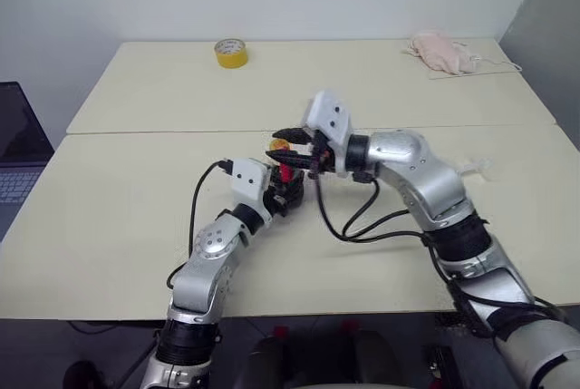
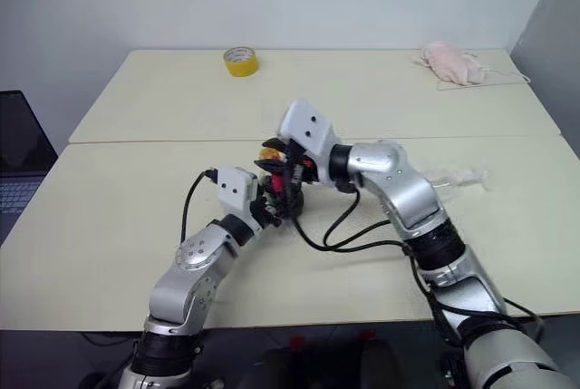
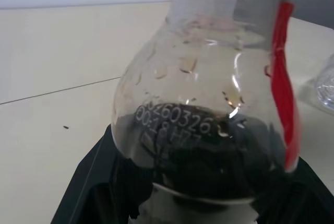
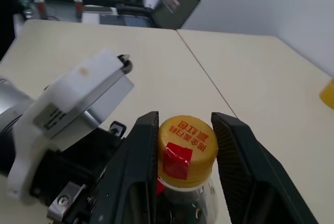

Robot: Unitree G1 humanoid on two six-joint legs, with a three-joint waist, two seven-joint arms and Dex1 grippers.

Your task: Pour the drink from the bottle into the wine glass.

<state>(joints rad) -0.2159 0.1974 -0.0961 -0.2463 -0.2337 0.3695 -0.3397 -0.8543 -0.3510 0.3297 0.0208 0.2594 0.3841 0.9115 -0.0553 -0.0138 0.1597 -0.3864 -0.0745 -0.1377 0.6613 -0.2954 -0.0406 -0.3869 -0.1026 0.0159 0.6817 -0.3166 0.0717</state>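
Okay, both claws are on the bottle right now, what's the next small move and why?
Probably twist the cap off with the right claw. Its fingers flank the yellow cap, while the left claw is shut on the bottle, bracing it. The drink can't pour until that cap is off.

Bottle: small, stubby, clear plastic, upright, centre of the head view; yellow-orange cap, red label strip. Drink: clear, colourless. Wine glass: clear, right of centre, barely discernible.
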